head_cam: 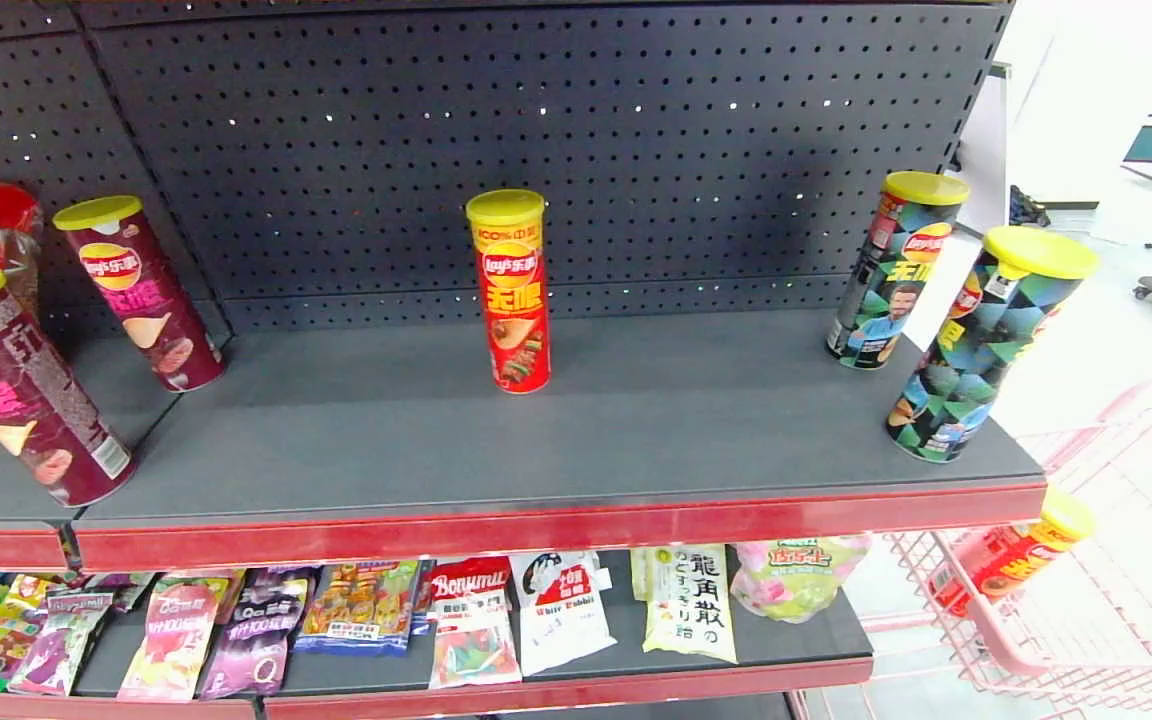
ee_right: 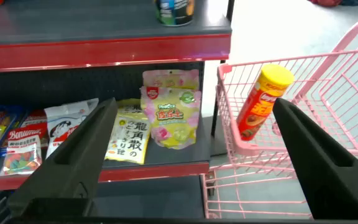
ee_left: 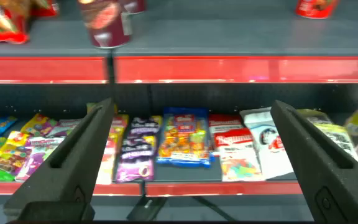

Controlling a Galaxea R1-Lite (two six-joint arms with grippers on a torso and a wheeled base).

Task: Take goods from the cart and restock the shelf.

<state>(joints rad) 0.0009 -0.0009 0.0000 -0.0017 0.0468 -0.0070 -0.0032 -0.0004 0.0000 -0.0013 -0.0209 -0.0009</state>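
Spread wide and empty at the right gripper [ee_right: 188,165], dark fingers [ee_right: 73,162] far apart with only air between. Spread just as wide and empty at the left gripper [ee_left: 188,165], facing the snack bags [ee_left: 182,137] on the lower shelf [ee_left: 179,186]. Could go wrong first at the pink cart [ee_right: 328,62]: risks catching wire instead of tube when closing, given the red chip can [ee_right: 261,102] propped in the near corner, tilted against the rim. Risks, too, nudging the can off its lean and down flat into the basket by arriving off-centre or with one finger first. Likely slips if pinched near the yellow lid, judging by the smooth round wall; better taken across the body, square to the tilt. Might also bump the patterned can [head_cam: 986,345] at the right end of the upper shelf [head_cam: 576,440], above and beside the cart, during the lift. Lies ahead of the right gripper and off toward the cart side, apart from both fingers and not yet between them. Sits well apart from the left gripper. Shows again in the head view low at the right, under the upper shelf's red front edge, lid uppermost. Leaves bare board between the upright red can [head_cam: 511,290] mid-shelf and the patterned can, a likely spot for setting down.
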